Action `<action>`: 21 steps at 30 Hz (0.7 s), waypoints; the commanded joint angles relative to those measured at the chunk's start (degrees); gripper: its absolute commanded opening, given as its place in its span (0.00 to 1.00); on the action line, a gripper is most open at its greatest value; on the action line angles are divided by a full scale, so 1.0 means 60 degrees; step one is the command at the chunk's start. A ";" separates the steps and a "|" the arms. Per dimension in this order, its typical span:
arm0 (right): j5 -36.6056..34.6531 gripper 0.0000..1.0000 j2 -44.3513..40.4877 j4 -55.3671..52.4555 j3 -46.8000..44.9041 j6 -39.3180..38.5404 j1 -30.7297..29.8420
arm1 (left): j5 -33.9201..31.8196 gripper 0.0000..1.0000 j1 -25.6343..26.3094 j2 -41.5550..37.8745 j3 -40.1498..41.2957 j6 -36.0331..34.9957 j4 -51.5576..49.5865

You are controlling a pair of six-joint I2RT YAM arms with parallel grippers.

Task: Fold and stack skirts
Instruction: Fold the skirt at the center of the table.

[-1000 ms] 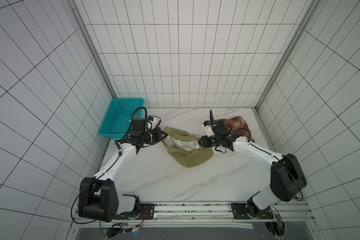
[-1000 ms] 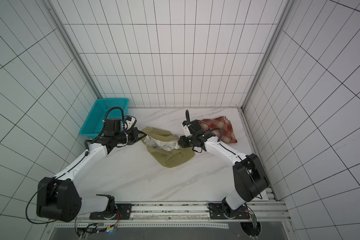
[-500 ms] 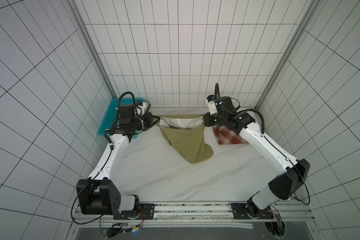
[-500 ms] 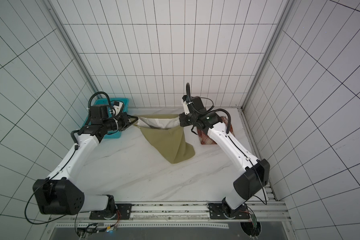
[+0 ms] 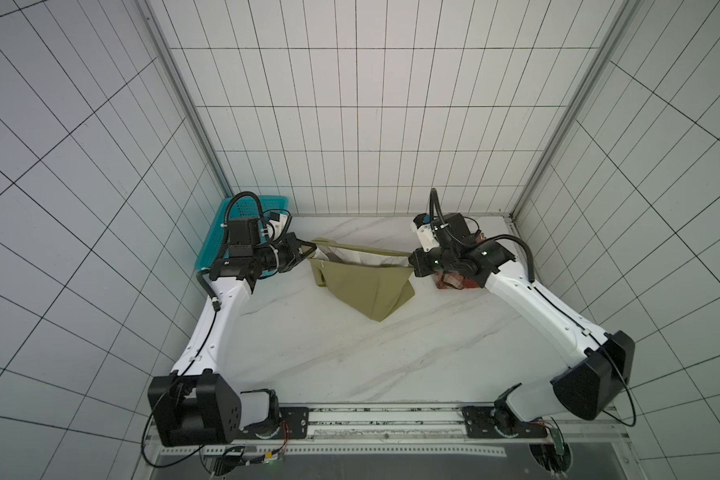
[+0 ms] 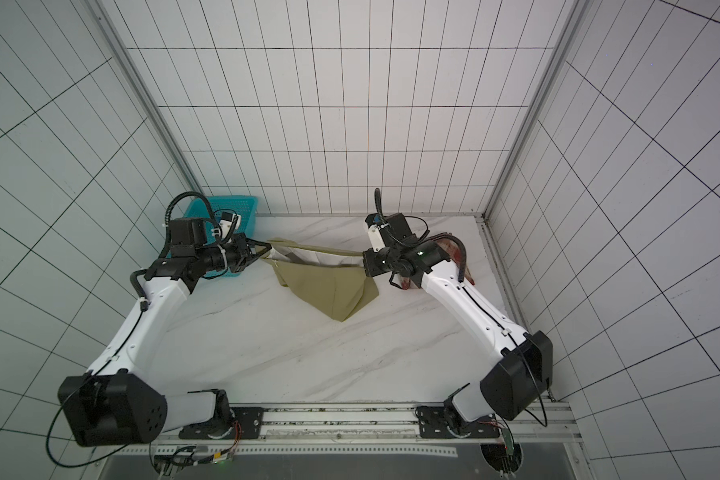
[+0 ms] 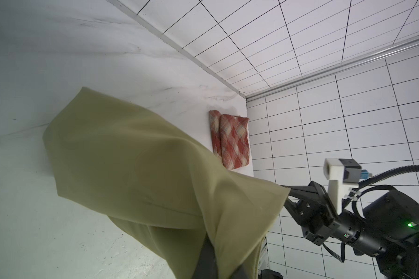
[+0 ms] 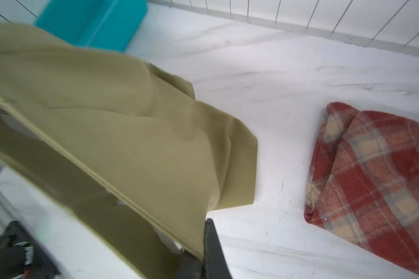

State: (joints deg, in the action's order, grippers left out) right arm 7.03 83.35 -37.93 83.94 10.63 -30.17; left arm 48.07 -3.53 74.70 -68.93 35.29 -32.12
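Note:
The olive-khaki skirt (image 5: 366, 286) (image 6: 329, 286) hangs stretched by its waistband between my two grippers above the marble table; its lower point droops to the tabletop. My left gripper (image 5: 312, 252) (image 6: 267, 251) is shut on one waistband end, the cloth wrapping its fingers in the left wrist view (image 7: 211, 251). My right gripper (image 5: 410, 261) (image 6: 363, 262) is shut on the other end, a dark finger (image 8: 212, 246) pressed against the cloth. The red plaid skirt (image 7: 230, 140) (image 8: 373, 183) lies folded at the back right, mostly hidden under my right arm in both top views.
A teal basket (image 5: 221, 237) (image 6: 242, 208) (image 8: 92, 21) stands at the back left, behind my left wrist. Tiled walls close the table (image 5: 350, 357) on three sides.
Both arms lifted the olive skirt off the table and pulled apart, stretching its waistband taut. The right gripper closed on the cloth within the last second. The skirt now hangs higher.

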 commanded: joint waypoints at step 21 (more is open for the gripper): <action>0.2102 0.00 -0.1548 -0.1762 0.3780 -0.0031 0.2846 | -0.0801 0.00 -0.1719 -0.0885 -0.2344 0.1363 0.1033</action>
State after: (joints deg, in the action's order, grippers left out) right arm 28.25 79.24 -41.69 100.64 9.13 -20.75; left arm 58.13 -5.23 72.93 -81.95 40.47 -26.98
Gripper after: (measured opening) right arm 0.047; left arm 0.049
